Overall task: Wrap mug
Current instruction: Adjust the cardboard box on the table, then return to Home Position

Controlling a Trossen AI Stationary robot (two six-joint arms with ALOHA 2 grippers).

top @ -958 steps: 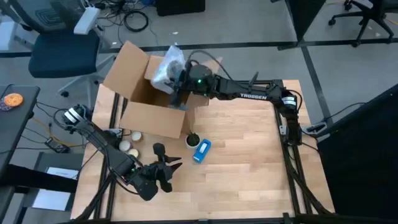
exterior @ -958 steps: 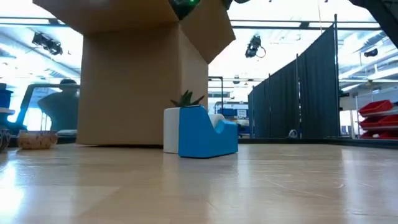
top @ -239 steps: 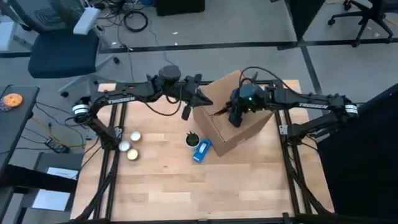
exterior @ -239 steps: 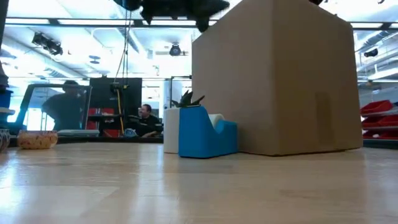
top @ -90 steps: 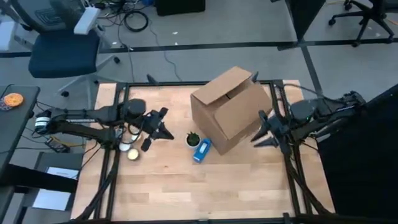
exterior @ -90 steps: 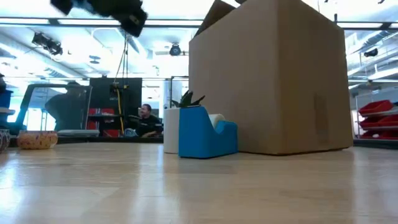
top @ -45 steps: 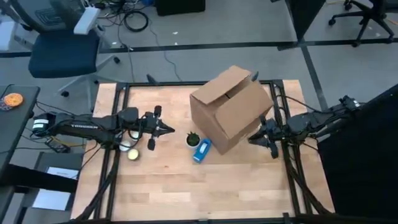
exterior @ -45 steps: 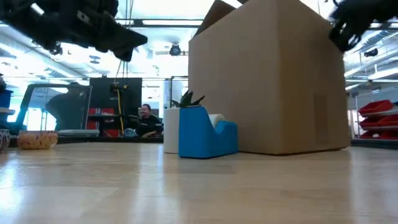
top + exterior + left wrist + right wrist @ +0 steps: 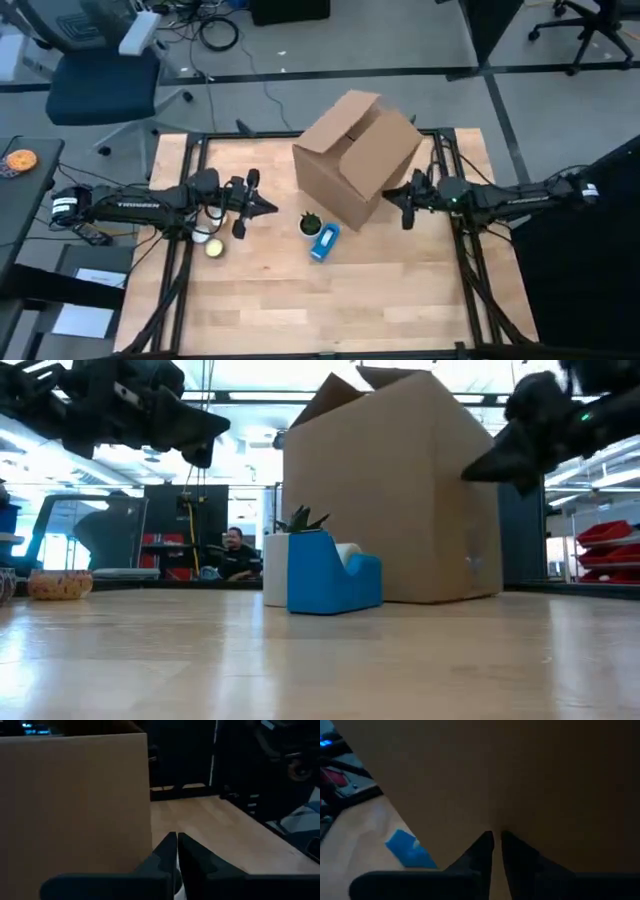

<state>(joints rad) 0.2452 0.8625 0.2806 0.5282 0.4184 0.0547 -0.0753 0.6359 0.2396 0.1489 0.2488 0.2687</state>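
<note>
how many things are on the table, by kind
Brown cardboard box: 1
Blue plastic tape dispenser: 1
Small white pot with a green plant: 1
Small round white objects near the table's left edge: 3 show, one partly hidden under the left arm
Total: 6

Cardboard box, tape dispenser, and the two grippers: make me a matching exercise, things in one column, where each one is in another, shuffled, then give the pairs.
Things:
1. cardboard box
2. blue tape dispenser
3. left gripper
4. right gripper

Places:
A. against the box's right side
B. far middle of the table
C. left of the small plant pot
D. just in front of the box, beside the pot

Pairs: 1-B, 2-D, 3-C, 4-A
</note>
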